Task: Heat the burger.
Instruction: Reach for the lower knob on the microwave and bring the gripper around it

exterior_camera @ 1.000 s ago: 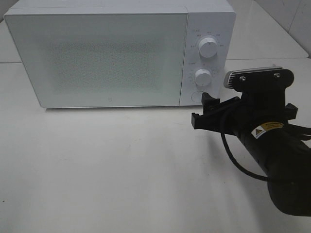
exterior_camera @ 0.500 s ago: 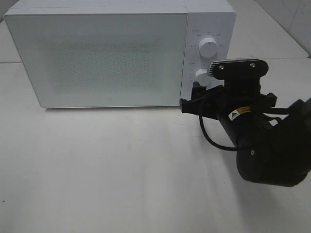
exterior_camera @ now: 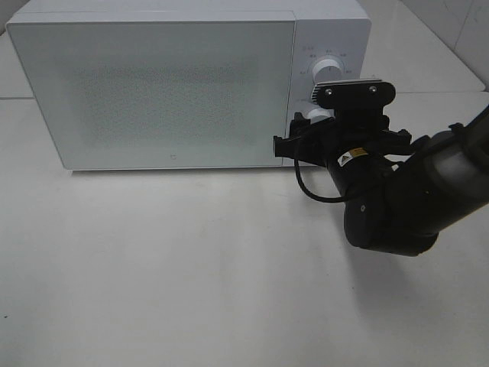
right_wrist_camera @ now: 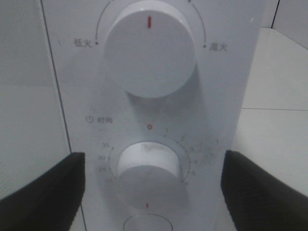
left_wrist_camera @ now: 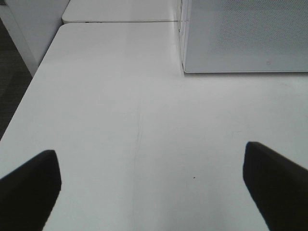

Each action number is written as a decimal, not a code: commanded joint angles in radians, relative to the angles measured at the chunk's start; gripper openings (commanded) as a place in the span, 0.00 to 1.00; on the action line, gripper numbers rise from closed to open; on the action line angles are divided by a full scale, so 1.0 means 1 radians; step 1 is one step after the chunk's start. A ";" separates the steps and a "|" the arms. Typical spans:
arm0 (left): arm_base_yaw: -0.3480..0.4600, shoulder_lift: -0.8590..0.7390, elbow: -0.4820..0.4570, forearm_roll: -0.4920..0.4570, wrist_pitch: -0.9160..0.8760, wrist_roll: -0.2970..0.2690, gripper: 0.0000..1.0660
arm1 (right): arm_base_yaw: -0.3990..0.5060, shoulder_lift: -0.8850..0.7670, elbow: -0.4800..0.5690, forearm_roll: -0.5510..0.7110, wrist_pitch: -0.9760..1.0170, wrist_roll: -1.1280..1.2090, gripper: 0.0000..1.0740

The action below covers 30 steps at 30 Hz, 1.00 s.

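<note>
A white bench [exterior_camera: 191, 267] carries a white microwave [exterior_camera: 168, 84] with its door shut, and a pale tiled wall [exterior_camera: 458, 30] stands behind. My left fingers [left_wrist_camera: 29, 187] are spread wide above the bench, holding nothing. My right fingers [right_wrist_camera: 43, 192] stand apart on either side of the microwave's lower dial [right_wrist_camera: 149, 168]; whether they touch it I cannot tell. No view shows me the burger, so I cannot tell where it lies.
</note>
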 commanded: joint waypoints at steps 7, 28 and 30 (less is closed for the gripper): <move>0.001 -0.025 0.003 -0.001 -0.004 -0.001 0.92 | -0.008 0.045 -0.056 -0.021 0.015 0.003 0.70; 0.001 -0.025 0.003 0.000 -0.004 -0.001 0.92 | -0.008 0.050 -0.063 0.028 -0.079 -0.011 0.19; 0.001 -0.025 0.003 0.000 -0.004 -0.001 0.92 | -0.008 0.050 -0.063 0.028 -0.084 -0.011 0.13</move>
